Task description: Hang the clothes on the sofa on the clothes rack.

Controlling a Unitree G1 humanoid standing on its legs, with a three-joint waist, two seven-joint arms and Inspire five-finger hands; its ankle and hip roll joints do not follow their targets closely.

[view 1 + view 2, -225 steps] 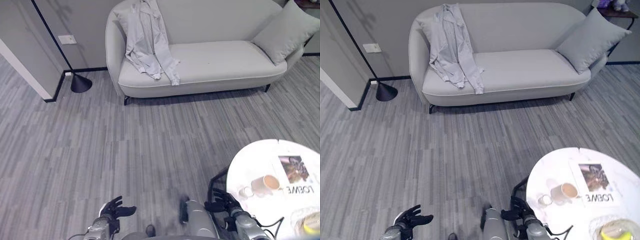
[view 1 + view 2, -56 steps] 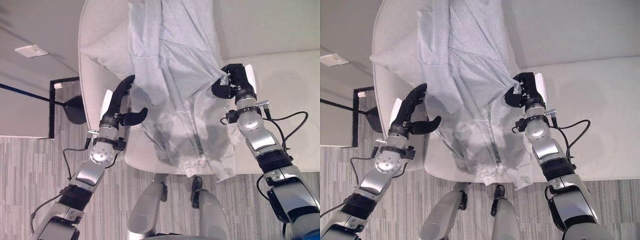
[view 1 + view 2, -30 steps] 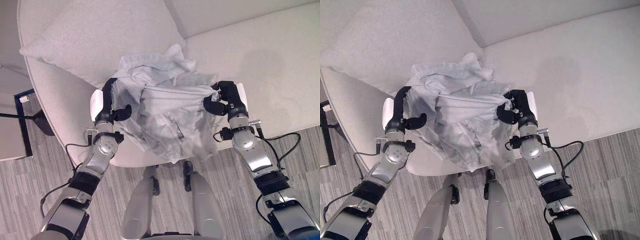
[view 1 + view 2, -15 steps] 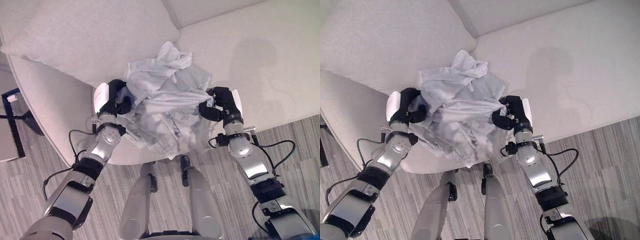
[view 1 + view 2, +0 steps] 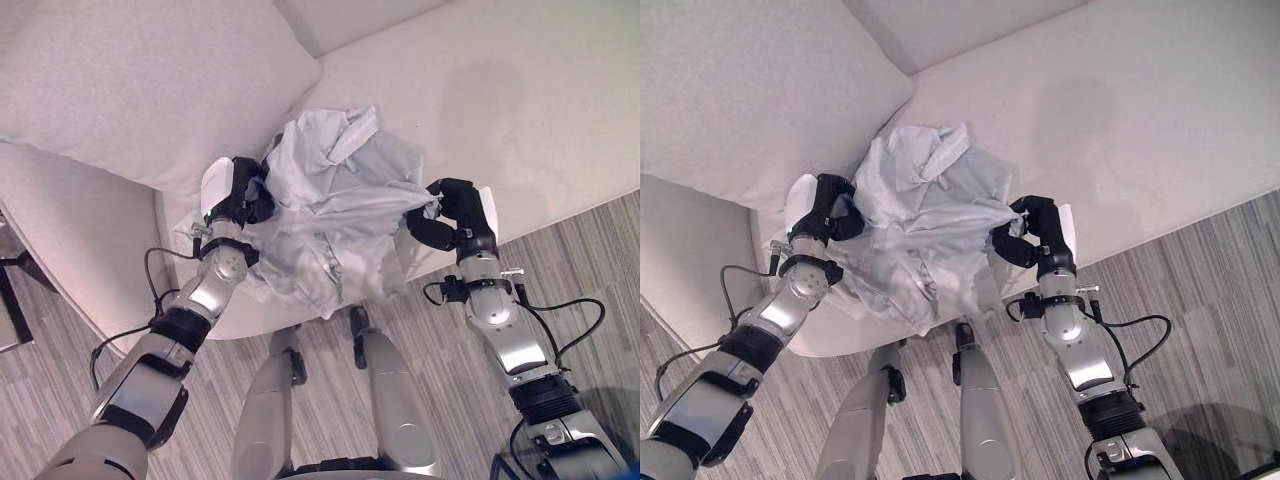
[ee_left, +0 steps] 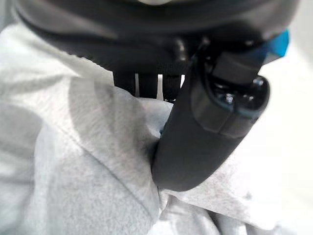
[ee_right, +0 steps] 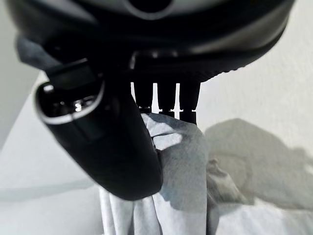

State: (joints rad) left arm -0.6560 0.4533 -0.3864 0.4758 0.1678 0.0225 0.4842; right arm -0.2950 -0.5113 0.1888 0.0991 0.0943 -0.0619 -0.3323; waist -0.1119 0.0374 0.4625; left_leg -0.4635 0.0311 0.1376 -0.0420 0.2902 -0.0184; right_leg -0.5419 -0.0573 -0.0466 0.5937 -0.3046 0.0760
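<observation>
Left eye view gives you the sofa (image 5: 540,110) with the bunched grey shirt (image 5: 335,215) at its seat's front edge; your left hand (image 5: 240,195) and right hand (image 5: 450,215) each curl tight on its cloth.

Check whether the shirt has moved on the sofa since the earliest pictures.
Yes. The shirt, earlier draped flat down the sofa's backrest, is now bunched above the seat's front edge, gripped between the left hand and right hand.
</observation>
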